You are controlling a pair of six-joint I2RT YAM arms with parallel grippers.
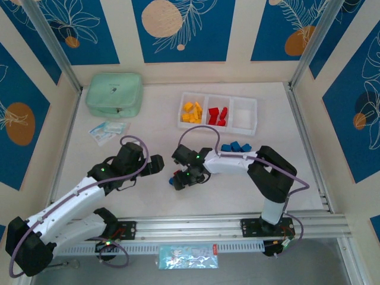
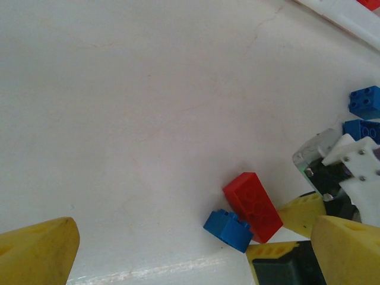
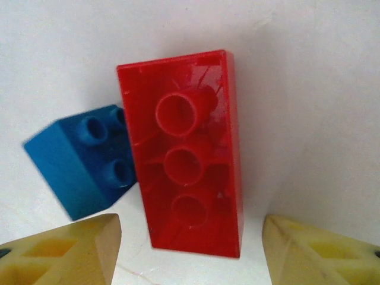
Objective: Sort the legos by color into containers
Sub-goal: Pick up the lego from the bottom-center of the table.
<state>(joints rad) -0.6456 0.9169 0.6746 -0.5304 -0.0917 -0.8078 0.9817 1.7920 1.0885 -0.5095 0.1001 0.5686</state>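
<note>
Right wrist view: the right end effector [image 3: 191, 224], spread wide, straddles a long red plastic brick [image 3: 184, 154] at centre frame; next, probably, a square pinch.

The top camera sits high above and behind the left arm [image 1: 71, 205] and the right arm [image 1: 267, 178], looking down over the whole white worktop [image 1: 148, 127] from afar. The left wrist camera rides low, looking slantwise across the worktop at a long red plastic brick [image 2: 252, 206] and a small blue plastic brick [image 2: 228, 228] (the right arm's jaws show at that view's right edge). The right wrist camera looks along its own jaws at the same red brick [image 3: 187, 151] and blue brick [image 3: 83, 157] from very near; the top view shares both as specks.
</note>
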